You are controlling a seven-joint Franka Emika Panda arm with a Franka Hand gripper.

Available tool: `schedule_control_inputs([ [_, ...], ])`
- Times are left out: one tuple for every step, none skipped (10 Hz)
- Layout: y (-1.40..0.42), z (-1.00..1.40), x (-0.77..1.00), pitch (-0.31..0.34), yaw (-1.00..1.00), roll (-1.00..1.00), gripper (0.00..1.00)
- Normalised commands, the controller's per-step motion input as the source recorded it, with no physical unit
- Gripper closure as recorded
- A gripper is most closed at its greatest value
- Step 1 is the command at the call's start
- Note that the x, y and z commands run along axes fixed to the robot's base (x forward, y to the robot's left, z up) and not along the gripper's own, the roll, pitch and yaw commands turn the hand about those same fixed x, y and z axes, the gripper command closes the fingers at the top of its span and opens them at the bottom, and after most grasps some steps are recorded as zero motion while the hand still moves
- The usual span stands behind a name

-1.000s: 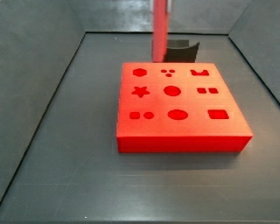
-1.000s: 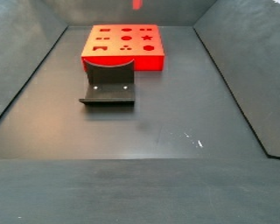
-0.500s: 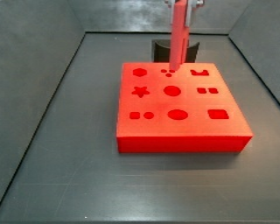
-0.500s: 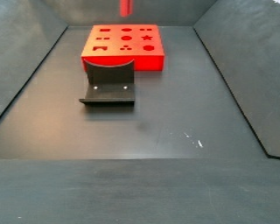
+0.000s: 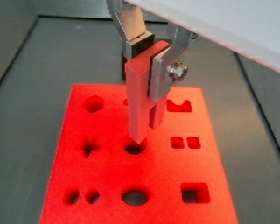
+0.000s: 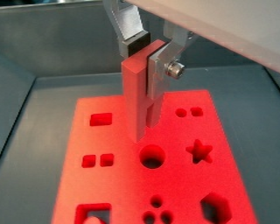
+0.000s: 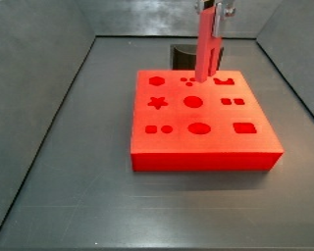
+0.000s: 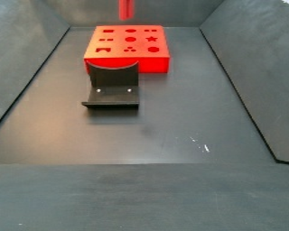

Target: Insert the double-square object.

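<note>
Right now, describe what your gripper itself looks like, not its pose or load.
The gripper has two flat silver metal finger plates with dark pads on their inner faces, seen in both wrist views. A round silver screw head sits on one plate. Above them is the pale grey underside of the wrist housing. No cables or markings show.

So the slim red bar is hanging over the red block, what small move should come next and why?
Probably a small sideways shift toward the double-square hole. The tool holds the slim red bar upright above the flat red block, its lower end apparently over the round hole, not the paired squares.
</note>
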Motion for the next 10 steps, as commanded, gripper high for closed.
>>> schedule_control_inputs([
  [0.0, 0.0, 0.29, 0.066, -0.65, 0.05, 1.0],
  [0.0, -0.06, 0.45, 0.08, -0.51, 0.1, 1.0],
  [0.0, -0.14, 0.61, 0.119, -0.35, 0.14, 1.0],
  [0.0, -0.16, 0.63, 0.136, -0.31, 0.17, 1.0],
  [0.0, -0.16, 0.57, 0.151, -0.34, 0.18, 1.0],
  [0.0, -0.17, 0.45, 0.17, -0.42, 0.18, 1.0],
  [0.0, -0.13, 0.36, 0.171, -0.5, 0.15, 1.0],
  [0.0, -0.06, 0.29, 0.156, -0.56, 0.12, 1.0],
  [0.0, -0.03, 0.26, 0.156, -0.59, 0.11, 1.0],
  [0.0, 0.0, 0.25, 0.156, -0.59, 0.09, 1.0],
])
